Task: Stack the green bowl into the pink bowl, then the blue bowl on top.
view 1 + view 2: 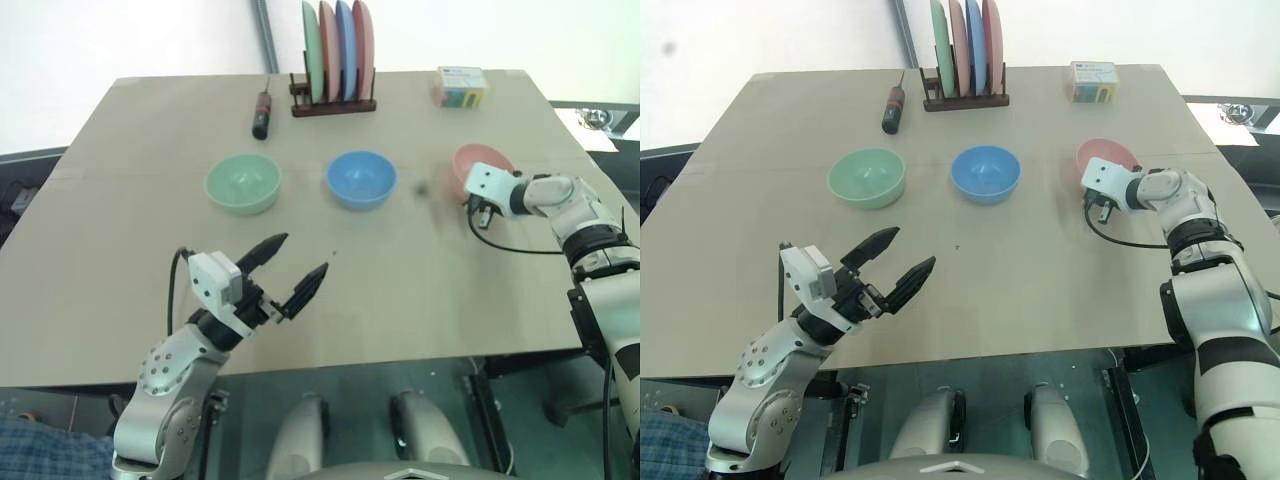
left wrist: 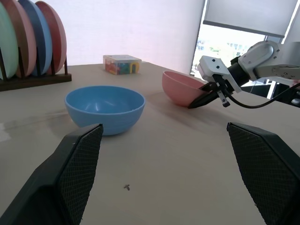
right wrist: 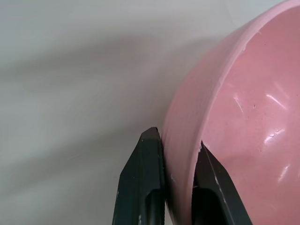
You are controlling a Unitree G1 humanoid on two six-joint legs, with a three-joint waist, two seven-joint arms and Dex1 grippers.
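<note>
On surface, R side: right gripper (image 3: 180, 183) jaws clamped on pink bowl (image 3: 243, 122) rim, one finger inside, one outside. Nearer front L: left gripper (image 1: 290, 272) jaws wide open, empty. Mid-surface: blue bowl (image 1: 361, 179), green bowl (image 1: 242, 183), apart.

A tan table (image 1: 420, 290) carries three small bowls in a row across its middle: the green bowl (image 1: 242, 183) toward the robot's left, the blue bowl (image 1: 361, 179) at the centre and the pink bowl (image 1: 478, 160) toward the right, well apart from one another. Along the far edge stand a dark wooden rack (image 1: 333, 104) holding upright green, pink and blue plates (image 1: 338, 50), a black-and-red screwdriver (image 1: 262, 113) lying just beside it, and a small multicoloured box (image 1: 460, 87) near the far right corner.
</note>
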